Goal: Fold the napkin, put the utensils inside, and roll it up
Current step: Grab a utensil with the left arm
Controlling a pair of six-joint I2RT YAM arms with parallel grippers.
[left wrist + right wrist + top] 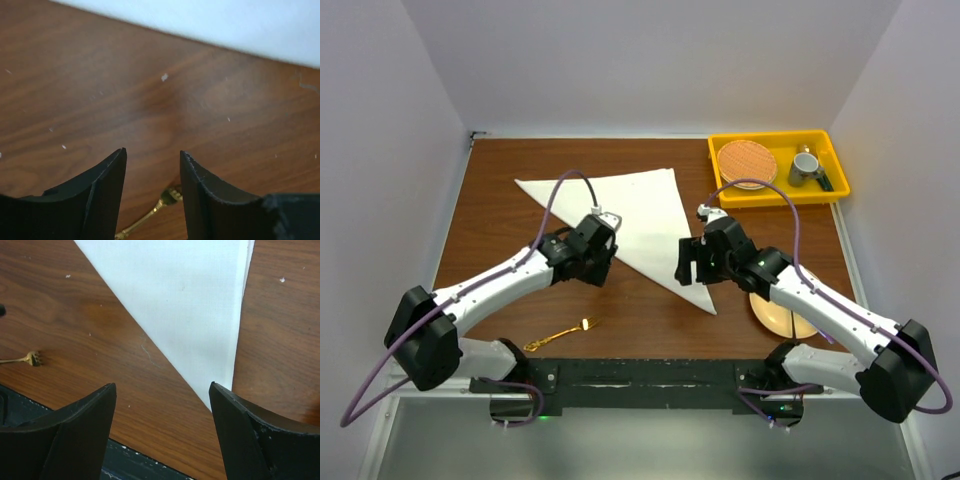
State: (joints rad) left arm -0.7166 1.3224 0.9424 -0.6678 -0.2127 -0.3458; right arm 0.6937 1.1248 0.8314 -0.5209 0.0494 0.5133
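Observation:
The off-white napkin (640,215) lies folded into a triangle on the brown table; its near corner shows in the right wrist view (185,305). The small gold fork (560,333) lies on the table near the front edge. It also shows in the left wrist view (150,215) and at the left edge of the right wrist view (30,359). My left gripper (595,268) is open and empty above the bare table beside the napkin's left edge. My right gripper (692,270) is open and empty over the napkin's near corner.
A yellow tray (830,190) at the back right holds an orange ribbed disc (747,162) and a grey mug (806,166). A tan plate (775,315) lies under the right arm. White walls enclose the table.

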